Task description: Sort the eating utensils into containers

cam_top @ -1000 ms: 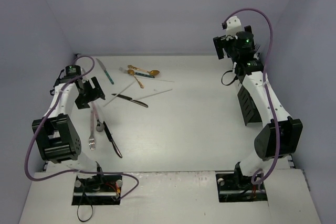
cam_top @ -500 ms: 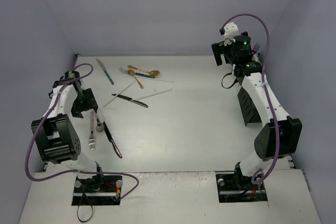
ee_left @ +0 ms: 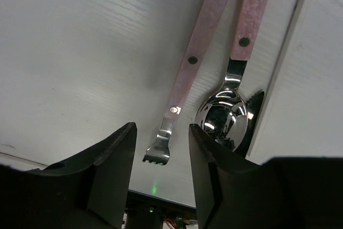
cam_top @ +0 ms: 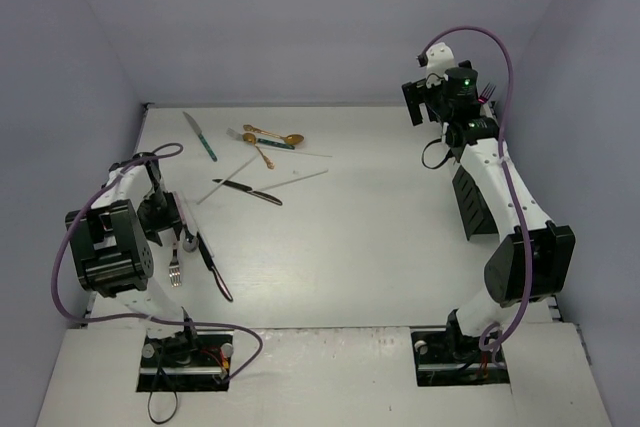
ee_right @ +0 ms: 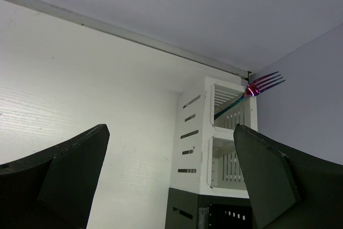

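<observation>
item 1. left pincer (ee_left: 161, 132): mine, set low over the table. jaws part open, the gap wider than what lies in it. nothing gripped.

item 2. pink-handled fork (ee_left: 193, 63): lies flat, neck and tines right between my fingers (ee_left: 110, 164). the handle runs on ahead of the pincer, leaning a little toward the right-hand finger. its long axis sits nearly square to my closing line, so i judge a pinch across the neck to be the next move.

item 3. pink-handled spoon (ee_left: 225, 119): just beside the fork on its right, near parallel. the bowl sits at the tip of my right-hand finger; touching or just short, i cannot tell. risk, as i judge it: that finger nudges the bowl as the jaws come in.

item 4. black-handled knife (cam_top: 213, 265): just past the spoon, outside the jaws.

item 5. gold spoons (cam_top: 270, 137): well ahead of the left pincer and to its right, with other loose pieces.

item 6. right pincer (ee_right: 170, 132): raised, jaws spread wide, empty.

item 7. white holder (ee_right: 182, 143): ahead of the right pincer, toward its right-hand finger. 1 iridescent fork (ee_right: 257, 87) stands in the far compartment, tines up. black holder (ee_right: 214, 215): against the white holder, on the side nearer the pincer.

item 8. nearer arm: the left, already astride the fork; the right is well apart from it.
</observation>
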`<action>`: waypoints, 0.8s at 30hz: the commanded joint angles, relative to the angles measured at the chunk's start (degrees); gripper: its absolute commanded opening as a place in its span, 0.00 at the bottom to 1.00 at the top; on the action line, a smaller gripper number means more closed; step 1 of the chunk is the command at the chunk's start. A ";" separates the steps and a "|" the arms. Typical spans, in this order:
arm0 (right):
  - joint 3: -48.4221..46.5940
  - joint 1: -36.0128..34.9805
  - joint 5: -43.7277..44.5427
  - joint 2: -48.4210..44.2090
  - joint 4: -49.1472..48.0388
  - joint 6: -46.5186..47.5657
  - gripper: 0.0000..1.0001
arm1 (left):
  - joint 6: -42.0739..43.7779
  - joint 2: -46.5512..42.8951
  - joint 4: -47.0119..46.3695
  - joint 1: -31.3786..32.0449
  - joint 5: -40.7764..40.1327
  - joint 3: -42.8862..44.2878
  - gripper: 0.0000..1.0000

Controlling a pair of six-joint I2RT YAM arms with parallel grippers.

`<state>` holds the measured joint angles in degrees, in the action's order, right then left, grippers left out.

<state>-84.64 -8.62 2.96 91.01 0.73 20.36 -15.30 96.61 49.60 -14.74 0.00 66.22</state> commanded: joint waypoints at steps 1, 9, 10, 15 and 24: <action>-3.02 0.33 -0.18 0.56 -2.35 -0.67 1.00 | 1.47 0.63 0.62 -0.46 -1.93 0.95 0.39; -4.70 0.39 -0.26 1.95 -1.85 -1.11 1.00 | 1.80 1.96 -0.29 -0.41 -1.64 -0.17 0.39; -4.92 0.36 -0.32 2.07 -1.79 -1.11 1.00 | 1.77 2.09 -0.38 -0.38 -1.76 -0.29 0.39; -5.93 0.41 -0.41 2.42 -1.52 -1.24 1.00 | 1.50 4.02 -0.52 -0.37 -3.21 0.10 0.38; -7.82 0.45 -1.34 2.82 -1.00 -1.59 1.00 | 1.28 5.86 -1.35 0.81 -2.82 0.27 0.34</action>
<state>-89.35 -8.60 2.26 93.67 2.39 19.51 -14.13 102.92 48.10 -14.62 -1.69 65.78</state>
